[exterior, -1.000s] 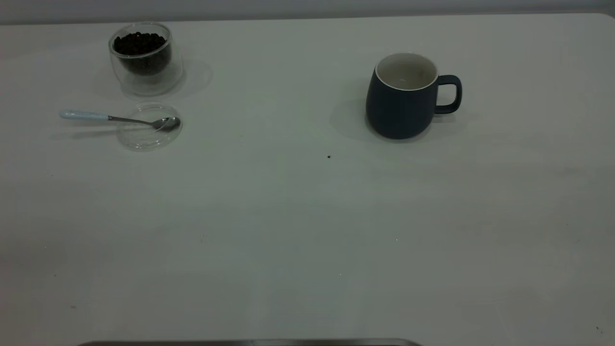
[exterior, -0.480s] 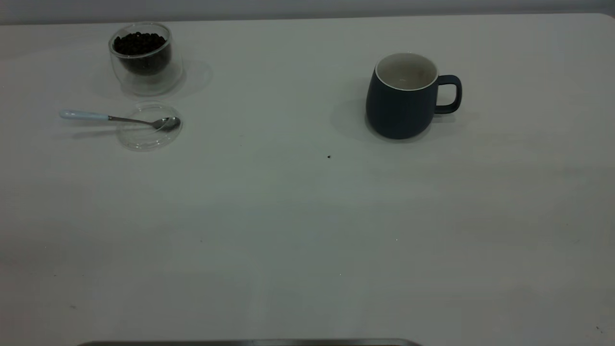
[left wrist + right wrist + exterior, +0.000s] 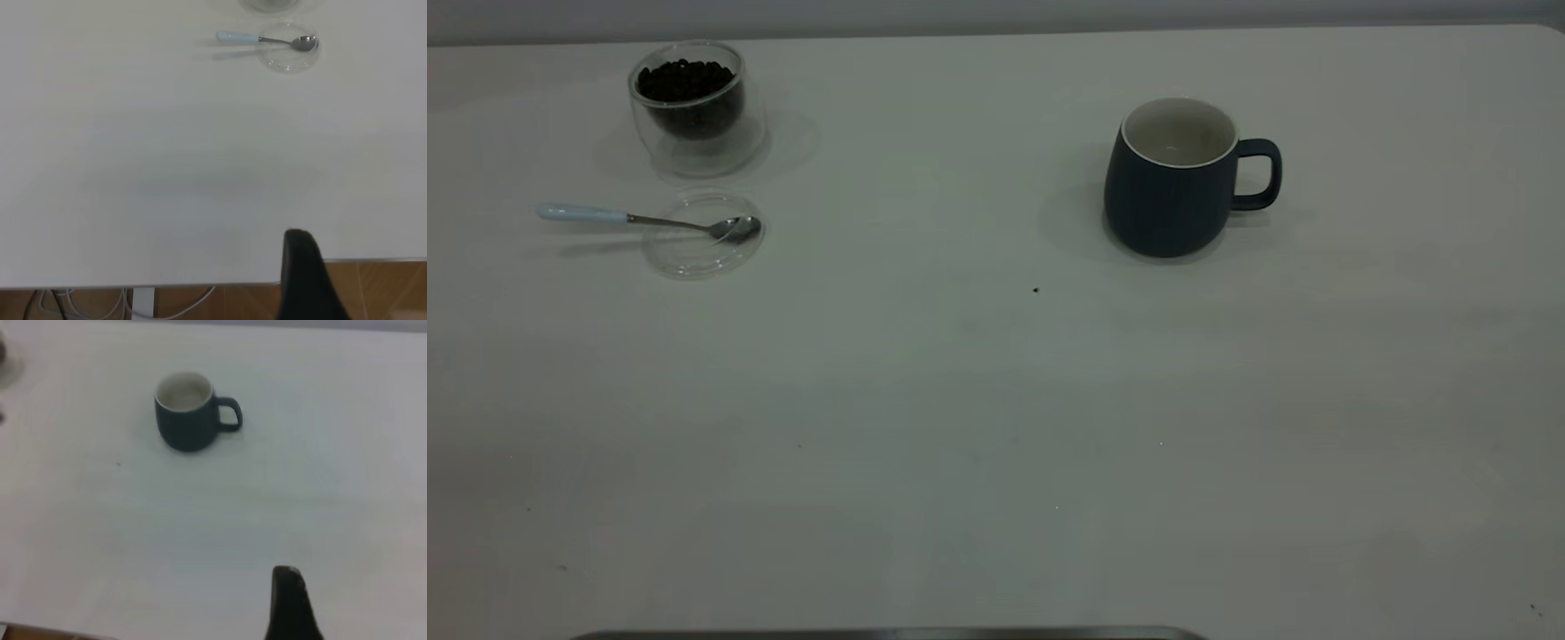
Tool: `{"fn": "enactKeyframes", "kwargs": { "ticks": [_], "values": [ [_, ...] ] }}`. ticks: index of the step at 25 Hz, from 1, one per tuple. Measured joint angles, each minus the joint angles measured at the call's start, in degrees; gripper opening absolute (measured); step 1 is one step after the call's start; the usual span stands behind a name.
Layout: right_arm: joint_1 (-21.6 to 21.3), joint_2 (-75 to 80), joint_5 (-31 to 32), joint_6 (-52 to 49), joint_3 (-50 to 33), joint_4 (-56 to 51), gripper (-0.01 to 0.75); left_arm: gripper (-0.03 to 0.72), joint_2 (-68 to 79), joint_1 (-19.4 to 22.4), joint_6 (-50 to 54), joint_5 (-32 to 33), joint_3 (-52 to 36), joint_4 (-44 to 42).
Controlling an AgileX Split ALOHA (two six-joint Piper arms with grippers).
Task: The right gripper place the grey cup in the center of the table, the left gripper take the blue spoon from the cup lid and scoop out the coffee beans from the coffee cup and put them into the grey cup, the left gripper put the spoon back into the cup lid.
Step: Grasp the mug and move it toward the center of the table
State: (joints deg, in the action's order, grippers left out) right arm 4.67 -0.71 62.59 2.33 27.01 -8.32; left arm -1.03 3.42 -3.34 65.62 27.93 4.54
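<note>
The grey cup point(image 3: 1174, 182) stands upright and empty at the back right of the table point(image 3: 996, 427), handle to the right; it also shows in the right wrist view point(image 3: 188, 412). The coffee cup point(image 3: 694, 107), holding coffee beans point(image 3: 685, 82), stands at the back left. In front of it lies the cup lid point(image 3: 703, 238) with the blue spoon point(image 3: 640, 219) across it, bowl in the lid and handle pointing left. Lid point(image 3: 288, 55) and spoon point(image 3: 267, 39) show far off in the left wrist view. The left gripper point(image 3: 300, 267) hangs over the table's near edge. The right gripper point(image 3: 288, 600) hangs over the near table, far from the grey cup.
A small dark speck point(image 3: 1035, 290) lies on the table in front of the grey cup. A dark strip point(image 3: 889, 634) runs along the bottom edge of the exterior view. Cables point(image 3: 87, 308) and a brown floor show below the table edge in the left wrist view.
</note>
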Motion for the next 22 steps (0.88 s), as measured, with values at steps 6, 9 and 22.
{"fn": "enactKeyframes", "kwargs": {
  "ticks": [6,9,22],
  "values": [
    [0.0,11.5,-9.5,3.1,0.7,-6.2,0.462,0.499,0.0,0.0,0.0,0.0,0.0,0.0],
    [0.0,21.9,-21.1,14.1,0.7,-14.8,0.462,0.499,0.0,0.0,0.0,0.0,0.0,0.0],
    [0.0,70.9,-38.0,70.0,9.5,-58.7,0.462,0.499,0.0,0.0,0.0,0.0,0.0,0.0]
  ]
}}
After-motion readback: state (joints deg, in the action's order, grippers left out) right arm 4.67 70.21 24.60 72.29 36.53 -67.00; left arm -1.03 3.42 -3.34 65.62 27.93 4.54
